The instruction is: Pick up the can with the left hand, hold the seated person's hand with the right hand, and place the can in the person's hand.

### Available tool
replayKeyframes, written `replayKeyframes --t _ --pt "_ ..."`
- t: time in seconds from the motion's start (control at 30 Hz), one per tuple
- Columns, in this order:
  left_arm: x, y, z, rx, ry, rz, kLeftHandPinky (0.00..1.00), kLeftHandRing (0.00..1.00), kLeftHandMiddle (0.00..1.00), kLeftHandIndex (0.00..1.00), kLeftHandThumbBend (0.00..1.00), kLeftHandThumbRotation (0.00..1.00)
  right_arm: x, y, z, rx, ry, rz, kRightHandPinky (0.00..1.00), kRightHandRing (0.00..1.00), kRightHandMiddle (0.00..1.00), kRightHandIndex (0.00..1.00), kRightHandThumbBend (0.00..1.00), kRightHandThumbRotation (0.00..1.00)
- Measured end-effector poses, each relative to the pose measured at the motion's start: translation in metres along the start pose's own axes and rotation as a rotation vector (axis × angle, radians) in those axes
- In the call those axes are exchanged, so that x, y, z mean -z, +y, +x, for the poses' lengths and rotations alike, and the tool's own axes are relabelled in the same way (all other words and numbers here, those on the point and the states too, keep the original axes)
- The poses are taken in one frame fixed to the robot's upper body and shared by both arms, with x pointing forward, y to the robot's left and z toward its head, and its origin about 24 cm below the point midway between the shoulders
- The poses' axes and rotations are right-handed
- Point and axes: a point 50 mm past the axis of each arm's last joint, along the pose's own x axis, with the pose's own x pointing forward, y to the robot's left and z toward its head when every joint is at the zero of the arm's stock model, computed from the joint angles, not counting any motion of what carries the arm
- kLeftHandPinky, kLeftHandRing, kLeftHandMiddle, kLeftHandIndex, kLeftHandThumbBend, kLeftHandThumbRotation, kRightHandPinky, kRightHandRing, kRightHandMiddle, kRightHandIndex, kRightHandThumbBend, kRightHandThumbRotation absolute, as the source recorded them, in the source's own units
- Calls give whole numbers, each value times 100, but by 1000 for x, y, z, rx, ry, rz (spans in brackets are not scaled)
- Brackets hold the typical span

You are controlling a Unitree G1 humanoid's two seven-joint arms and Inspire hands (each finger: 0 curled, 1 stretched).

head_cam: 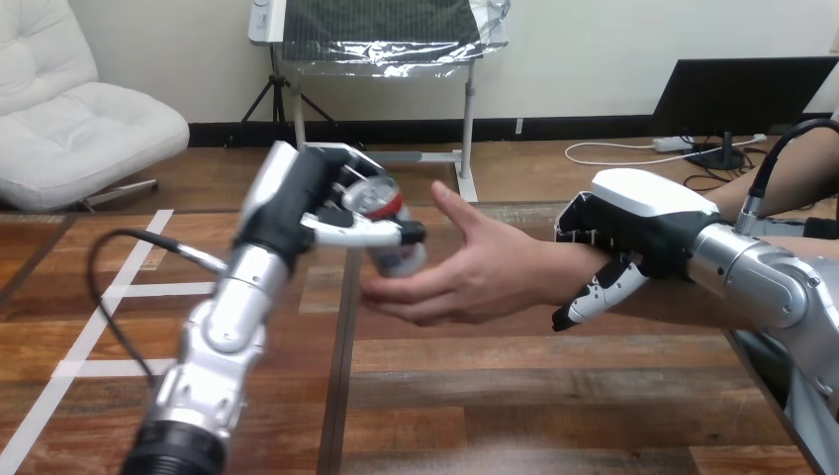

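Grips the can (pixel 388 226) in the left robot hand (pixel 312 198), fingers and thumb curled tight round its body, raised clear above the bench (pixel 514 396). Holds it tilted, silver top turned up toward the camera, red band just below the rim. Rests its lower end against the fingers of the person's hand (pixel 475 277), open, thumb up, stretched in from the right. Clasps the person's wrist (pixel 549 265) with the right robot hand (pixel 643 223), fingers draped over the far side, thumb (pixel 597 293) hooked down the near side.
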Motion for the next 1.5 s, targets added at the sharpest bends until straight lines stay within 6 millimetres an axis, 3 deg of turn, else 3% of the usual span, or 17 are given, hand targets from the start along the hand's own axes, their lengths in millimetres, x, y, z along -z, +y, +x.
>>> replayKeyframes --t 0.53,1.5 --pt "-2 -32 7 68 11 -50 32 37 41 43 72 0 -2 2 2 -4 4 19 33 37 41 39 81 22" --pt "-13 -48 13 87 -11 -77 35 40 43 44 70 0 1 4 3 -20 40 38 33 36 40 39 81 22"
